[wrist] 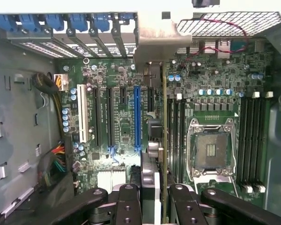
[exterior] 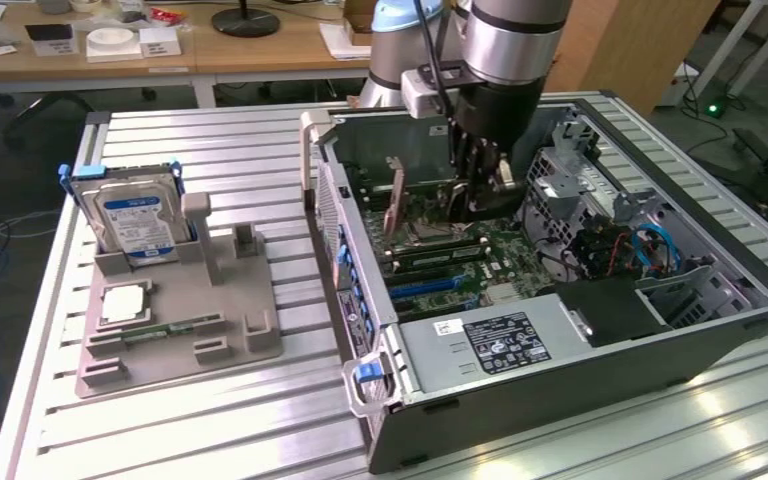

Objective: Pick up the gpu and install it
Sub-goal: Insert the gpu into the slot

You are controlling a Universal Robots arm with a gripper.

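Lying open on the ribbed metal table (exterior: 197,420), the black computer case (exterior: 544,400) is exposing its green motherboard (wrist: 210,93). Farther in, the pincer (wrist: 153,197) is clamping the thin dark gpu (wrist: 163,131) edge-on above the board; any tilt could jam it beside the long blue slot (wrist: 137,117).

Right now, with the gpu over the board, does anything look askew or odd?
Nothing serious. The gpu sits straight in the gripper, its edge parallel to the blue slot, not tilted. The only oddity is that the CPU socket is bare, with no cooler on it.
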